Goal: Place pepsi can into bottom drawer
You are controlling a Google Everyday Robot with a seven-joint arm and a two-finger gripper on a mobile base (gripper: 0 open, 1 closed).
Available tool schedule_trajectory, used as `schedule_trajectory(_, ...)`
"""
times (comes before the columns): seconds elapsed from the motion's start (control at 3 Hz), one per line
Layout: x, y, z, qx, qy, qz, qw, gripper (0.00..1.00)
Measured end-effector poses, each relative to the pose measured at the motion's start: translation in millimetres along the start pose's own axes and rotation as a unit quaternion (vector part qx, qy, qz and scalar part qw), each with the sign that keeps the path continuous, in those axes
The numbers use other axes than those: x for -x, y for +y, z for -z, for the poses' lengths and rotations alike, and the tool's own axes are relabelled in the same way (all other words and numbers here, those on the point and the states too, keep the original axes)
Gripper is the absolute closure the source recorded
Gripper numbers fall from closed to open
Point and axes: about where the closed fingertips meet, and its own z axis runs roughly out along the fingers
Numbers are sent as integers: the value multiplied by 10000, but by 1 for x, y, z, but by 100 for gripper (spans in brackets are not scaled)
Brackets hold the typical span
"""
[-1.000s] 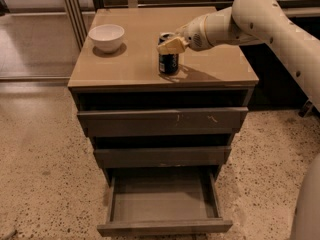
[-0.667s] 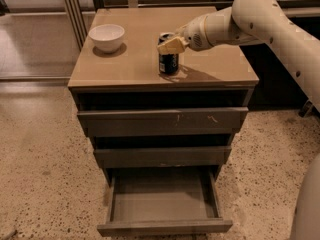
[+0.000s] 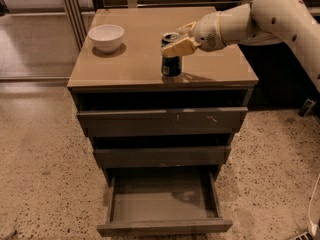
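The pepsi can (image 3: 171, 65), dark blue with a silver top, is held upright just above the cabinet top (image 3: 125, 64), right of its middle and near the front edge. My gripper (image 3: 173, 38) reaches in from the right and is shut on the can's upper part, one finger (image 3: 176, 47) across the near side and the other behind the rim. The bottom drawer (image 3: 165, 227) is pulled out below, a shallow tray with nothing visible inside. The middle drawer (image 3: 162, 156) and top drawer (image 3: 162, 120) sit slightly out above it.
A white bowl (image 3: 106, 36) stands at the cabinet top's back left. My white arm (image 3: 280, 14) spans the upper right. Speckled floor (image 3: 45, 184) surrounds the cabinet. A metal frame (image 3: 75, 9) stands behind on the left.
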Motion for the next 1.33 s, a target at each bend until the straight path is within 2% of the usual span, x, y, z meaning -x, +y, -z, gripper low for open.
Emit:
schedule_trajectory(0.33,14,45,32,441,-200,87,9988,100)
schedule_trajectory(0.67,29,99,56,1192,-311,-42,9924,100)
schedule_trajectory(1.0,25,115,58,1505,-224,-20,9883,100)
schedule_trajectory(1.33,20,119,51,1475,59,37,9890,100)
